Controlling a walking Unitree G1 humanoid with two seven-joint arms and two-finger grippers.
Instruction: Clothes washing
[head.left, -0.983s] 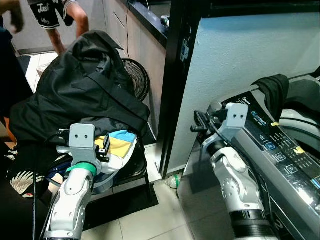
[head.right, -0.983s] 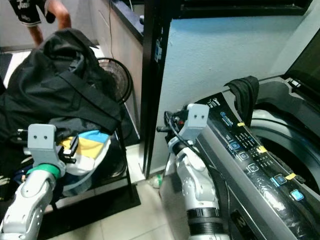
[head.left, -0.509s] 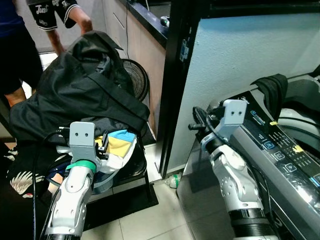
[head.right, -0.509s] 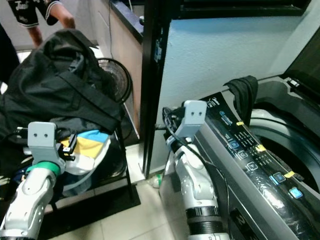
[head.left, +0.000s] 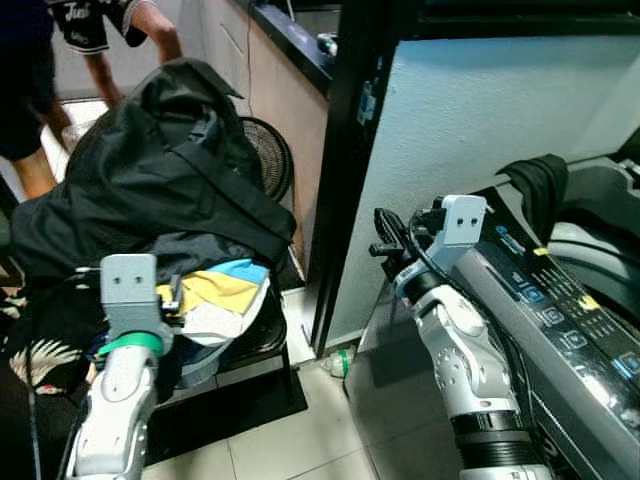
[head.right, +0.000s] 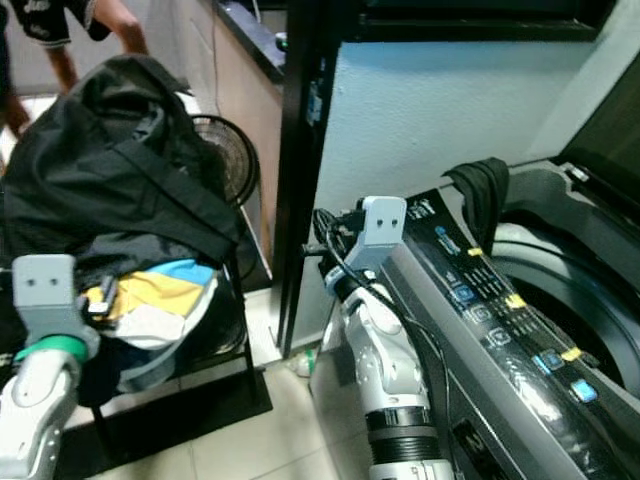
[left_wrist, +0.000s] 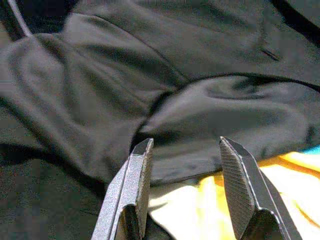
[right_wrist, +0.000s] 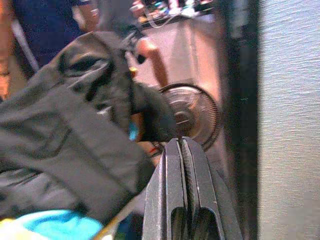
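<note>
Filling the open washing machine (head.left: 590, 260) at three o'clock means lifting from the clothes pile (head.left: 150, 190) at nine o'clock. Left gripper (left_wrist: 185, 165), fingers spread and empty, should pinch one fold of black jacket (left_wrist: 150, 75) above the yellow garment (left_wrist: 200, 205). Right gripper (right_wrist: 182, 165), pressed closed and empty, waits at centre.

My two silver arms: jointed, rounded shells with black bands at the forearms, a green ring on the left wrist, grey two-holed camera blocks, looping black cables, and my left tool (left_wrist: 185, 190) and right tool (right_wrist: 183, 192) of long black fingers.
</note>
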